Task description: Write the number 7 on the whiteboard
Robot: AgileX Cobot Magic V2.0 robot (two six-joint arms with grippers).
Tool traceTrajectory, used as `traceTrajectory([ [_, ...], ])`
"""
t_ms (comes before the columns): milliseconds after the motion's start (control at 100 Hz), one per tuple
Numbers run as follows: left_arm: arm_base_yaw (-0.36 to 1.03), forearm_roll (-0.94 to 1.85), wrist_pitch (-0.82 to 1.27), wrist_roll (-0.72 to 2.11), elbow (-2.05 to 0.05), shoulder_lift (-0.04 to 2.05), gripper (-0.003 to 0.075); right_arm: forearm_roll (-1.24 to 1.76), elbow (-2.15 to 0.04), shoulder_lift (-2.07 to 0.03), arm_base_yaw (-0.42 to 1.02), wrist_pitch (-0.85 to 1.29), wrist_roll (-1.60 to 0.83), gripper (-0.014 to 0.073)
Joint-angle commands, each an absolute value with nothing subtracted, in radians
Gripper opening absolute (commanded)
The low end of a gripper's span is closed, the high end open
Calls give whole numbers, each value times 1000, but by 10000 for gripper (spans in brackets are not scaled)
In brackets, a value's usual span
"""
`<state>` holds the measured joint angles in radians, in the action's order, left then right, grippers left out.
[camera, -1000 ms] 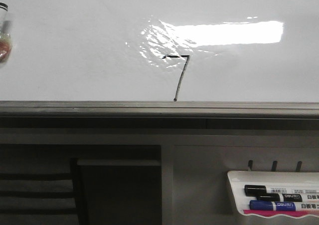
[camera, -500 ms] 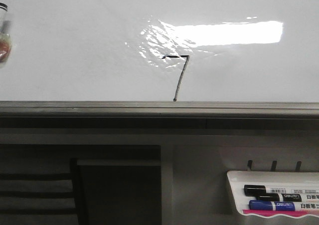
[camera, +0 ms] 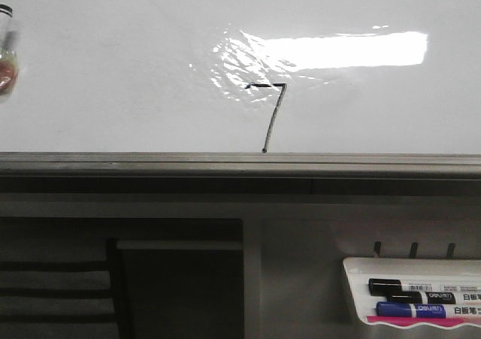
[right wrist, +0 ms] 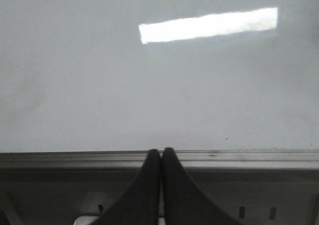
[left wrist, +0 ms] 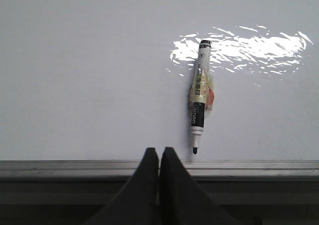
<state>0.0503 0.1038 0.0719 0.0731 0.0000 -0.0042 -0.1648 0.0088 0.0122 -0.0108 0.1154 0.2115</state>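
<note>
A thin black number 7 stands on the glossy whiteboard, just under the bright glare, its downstroke ending at the grey lower edge. A black marker sits against the board, uncapped, tip down; it shows at the far left edge of the front view. My left gripper is shut and empty, in front of the lower edge, just beside the marker's tip. My right gripper is shut and empty at the board's lower edge. Neither gripper shows in the front view.
A small white marker tray hangs below the board at the right, holding two black markers and a blue marker. Dark shelving lies under the board at the left.
</note>
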Motion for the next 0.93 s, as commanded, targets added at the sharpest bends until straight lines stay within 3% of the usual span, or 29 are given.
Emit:
traceTrajectory([
  [0, 48, 104, -15, 63, 34, -34, -20, -164, 40, 31, -17, 32, 205, -71],
  [920, 48, 104, -15, 63, 34, -34, -20, -135, 40, 31, -17, 18, 147, -71],
])
